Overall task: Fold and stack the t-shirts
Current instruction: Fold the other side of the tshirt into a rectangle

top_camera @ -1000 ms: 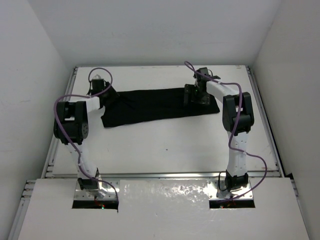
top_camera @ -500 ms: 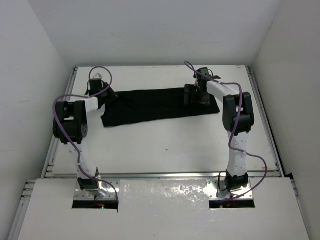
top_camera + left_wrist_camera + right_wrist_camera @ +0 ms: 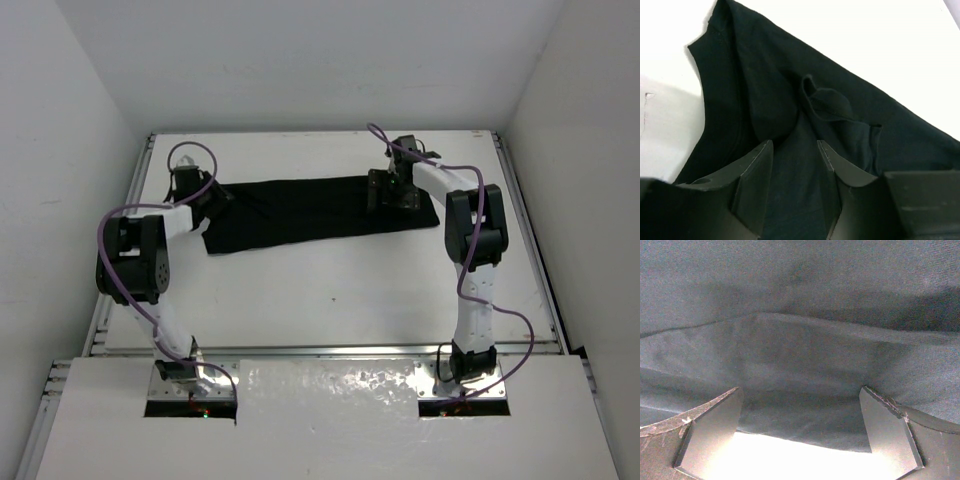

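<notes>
Spanning the 12 o'clock half of the desk [image 3: 330,290], the black t-shirt [image 3: 310,210] lies as a long band from 9 o'clock to 3 o'clock, flat for the most part and already folded lengthwise. The left hand [image 3: 793,147] sits at the shirt's 9 o'clock end, its fingers [image 3: 752,185] part open above the cloth, with nothing in the gap between them; a small pucker stands up just beyond the fingertips. The right hand [image 3: 800,390] rests low over the 3 o'clock end with its fingers spread wide, holding nothing, the hem crossing between them and bare desk showing on the near side. One hand at each end suggests the aim is to lift or drag both ends together so that the band folds evenly. The far edge of the shirt lies near the desk's 12 o'clock edge, and walls [image 3: 60,150] close in at 9, 12 and 3 o'clock. Open room lies toward 6 o'clock, where bare desk runs between the arms.
</notes>
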Tool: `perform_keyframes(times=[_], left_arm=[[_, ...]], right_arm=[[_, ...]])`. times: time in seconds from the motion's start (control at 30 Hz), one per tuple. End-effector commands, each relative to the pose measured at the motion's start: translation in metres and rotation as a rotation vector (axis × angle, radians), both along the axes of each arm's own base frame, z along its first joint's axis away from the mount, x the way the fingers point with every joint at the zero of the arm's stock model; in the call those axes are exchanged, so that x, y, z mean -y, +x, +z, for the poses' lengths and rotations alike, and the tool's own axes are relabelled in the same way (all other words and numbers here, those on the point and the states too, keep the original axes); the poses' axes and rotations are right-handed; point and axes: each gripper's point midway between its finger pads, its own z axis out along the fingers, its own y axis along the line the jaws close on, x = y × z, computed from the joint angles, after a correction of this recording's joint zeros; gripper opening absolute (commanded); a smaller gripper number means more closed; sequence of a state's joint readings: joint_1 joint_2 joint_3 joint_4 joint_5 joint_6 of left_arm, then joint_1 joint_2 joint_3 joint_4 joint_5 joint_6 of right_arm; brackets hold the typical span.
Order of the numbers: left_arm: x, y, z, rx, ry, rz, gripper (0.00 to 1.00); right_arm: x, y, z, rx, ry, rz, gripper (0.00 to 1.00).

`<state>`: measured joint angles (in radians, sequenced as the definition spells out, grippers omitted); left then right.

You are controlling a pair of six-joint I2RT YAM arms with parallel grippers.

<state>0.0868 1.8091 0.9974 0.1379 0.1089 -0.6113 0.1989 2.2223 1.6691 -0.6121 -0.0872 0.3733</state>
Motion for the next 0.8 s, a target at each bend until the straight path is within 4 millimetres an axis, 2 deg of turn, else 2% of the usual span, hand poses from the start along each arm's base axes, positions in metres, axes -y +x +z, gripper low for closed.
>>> perform_keyframes(times=[0.0, 0.13, 0.2, 0.23, 0.27, 0.33, 0.37, 0.43, 0.47, 0.57, 0.63, 0.77], left_arm=[[-0.002, 0.006, -0.003, 0.025, -0.013, 0.011, 0.39], [0.003, 0.016, -0.011, 0.030, -0.025, -0.026, 0.38], [0.003, 0.019, -0.016, 0.019, -0.028, -0.032, 0.34], [0.003, 0.020, -0.017, 0.012, -0.027, -0.030, 0.30], [0.003, 0.019, -0.019, 0.000, -0.027, -0.028, 0.13], [0.000, 0.016, -0.015, 0.004, -0.017, -0.017, 0.07], [0.000, 0.014, -0.006, 0.028, -0.013, -0.016, 0.01], [-0.006, 0.011, 0.003, 0.038, 0.009, 0.012, 0.00], [-0.008, 0.010, 0.016, 0.060, 0.018, 0.022, 0.00], [-0.018, -0.001, 0.030, 0.069, 0.035, 0.094, 0.00], [-0.026, -0.008, 0.035, 0.066, 0.055, 0.145, 0.00], [-0.030, -0.029, 0.047, 0.089, 0.061, 0.192, 0.00]], right_arm=[[-0.010, -0.002, 0.017, 0.018, 0.022, 0.029, 0.99], [-0.010, -0.002, 0.019, 0.023, 0.023, 0.037, 0.99], [-0.011, -0.002, 0.020, 0.025, 0.023, 0.042, 0.99], [-0.011, -0.002, 0.021, 0.026, 0.025, 0.043, 0.99], [-0.012, -0.002, 0.021, 0.029, 0.025, 0.043, 0.99], [-0.010, -0.002, 0.020, 0.027, 0.019, 0.040, 0.99], [-0.011, -0.001, 0.020, 0.029, 0.021, 0.041, 0.99], [-0.011, -0.002, 0.015, 0.015, 0.023, 0.039, 0.99], [-0.011, 0.000, 0.014, 0.014, 0.024, 0.038, 0.99], [-0.010, -0.001, 0.007, -0.005, 0.014, 0.024, 0.99], [-0.009, -0.001, 0.004, -0.009, 0.006, 0.014, 0.99], [-0.008, 0.000, 0.005, -0.002, 0.008, 0.008, 0.99]])
